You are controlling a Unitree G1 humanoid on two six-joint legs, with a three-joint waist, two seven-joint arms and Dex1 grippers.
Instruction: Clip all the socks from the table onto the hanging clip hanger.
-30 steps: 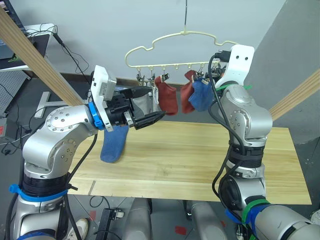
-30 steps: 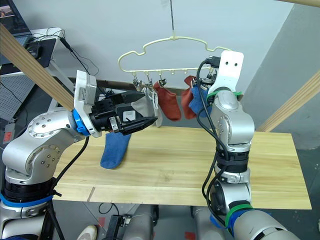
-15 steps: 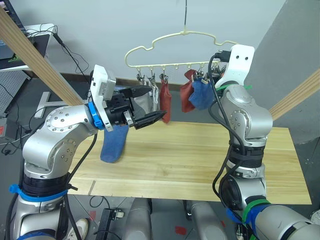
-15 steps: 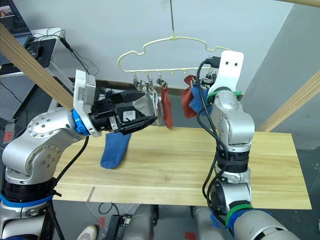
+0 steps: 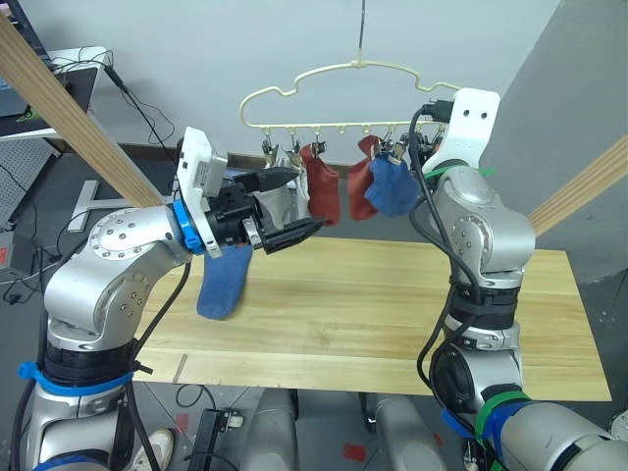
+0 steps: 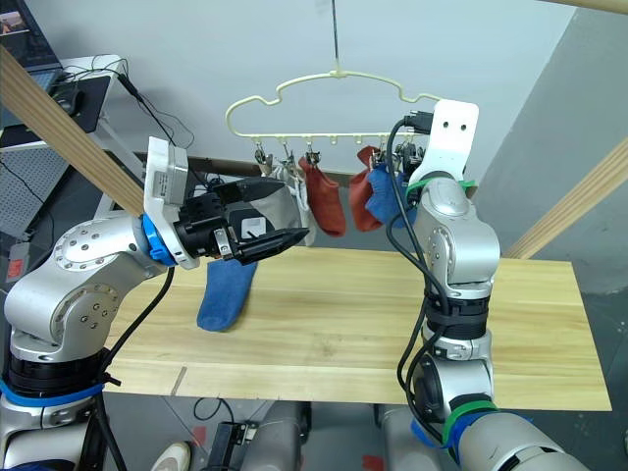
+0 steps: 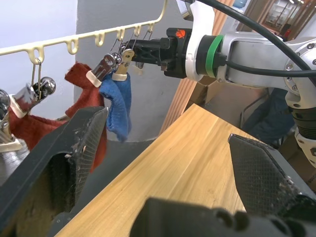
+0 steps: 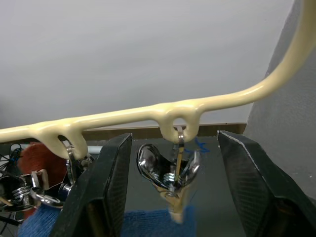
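A: Where do the socks stand?

B: One blue sock (image 5: 223,282) lies on the table (image 5: 392,304), left of centre in the frame. On the hanger (image 5: 339,83), upper centre, hang grey socks (image 5: 280,201), two red ones (image 5: 320,194) and another blue one (image 5: 388,186).

A: And the left gripper (image 5: 287,208)?

B: Raised at centre left, fingers wide apart and empty, just in front of the grey socks; probably clear of the clips after hanging.

A: The right gripper (image 8: 173,173)?

B: At the hanger's right end, fingers spread either side of a metal clip (image 8: 170,173) without pinching it, likely to steady the hanger or open that clip.
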